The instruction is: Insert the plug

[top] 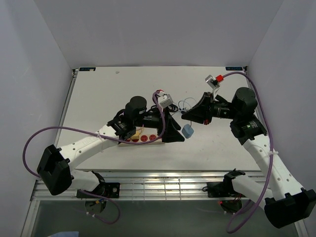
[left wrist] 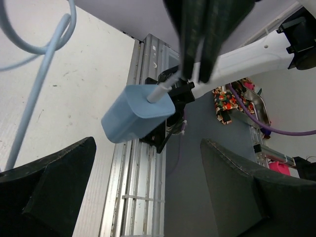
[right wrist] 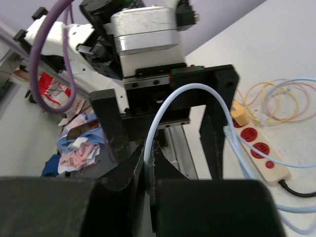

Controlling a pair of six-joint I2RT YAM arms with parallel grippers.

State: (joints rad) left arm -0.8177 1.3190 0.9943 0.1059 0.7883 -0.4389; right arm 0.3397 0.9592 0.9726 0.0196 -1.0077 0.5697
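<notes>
In right end effector (right wrist: 151,170), cable (right wrist: 165,106) partly hidden.

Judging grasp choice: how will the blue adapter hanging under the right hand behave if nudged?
The blue adapter probably swings or twists: the right hand pinches only its thin cable, not the body. It looks small and plastic, so likely light. Its smooth rounded faces might slip in the open left hand.
</notes>
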